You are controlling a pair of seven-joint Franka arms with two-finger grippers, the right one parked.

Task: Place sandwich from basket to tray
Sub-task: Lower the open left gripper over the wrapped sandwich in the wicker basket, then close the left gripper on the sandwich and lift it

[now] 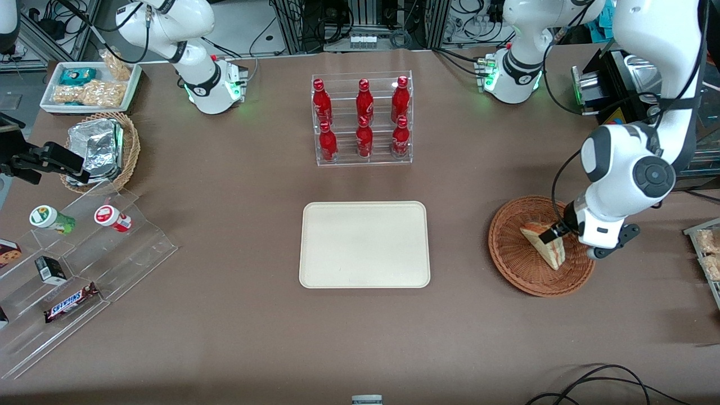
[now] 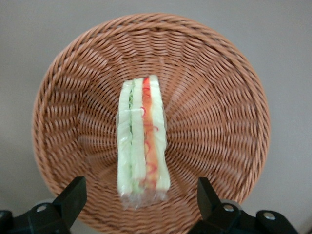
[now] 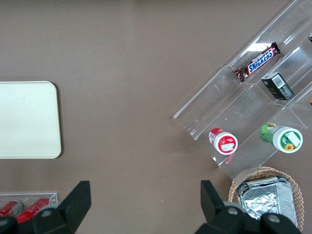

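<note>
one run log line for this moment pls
phase: pre-grasp | hand: open, above sandwich | sandwich: in basket | tray: bare

The sandwich point(image 1: 544, 243) lies in the basket point(image 1: 514, 264) toward the working arm's end of the table point(image 1: 236, 326), the gripper point(image 1: 557, 229) hangs just over it with fingers spread apart, and the tray point(image 1: 364, 245) sits beside the basket, nearer the front camera than the bottle rack point(image 1: 363, 118).

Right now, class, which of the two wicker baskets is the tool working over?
The shallow reddish-brown basket holding the sandwich; the tool is open above it. The deeper tan basket holds foil packets.
</note>
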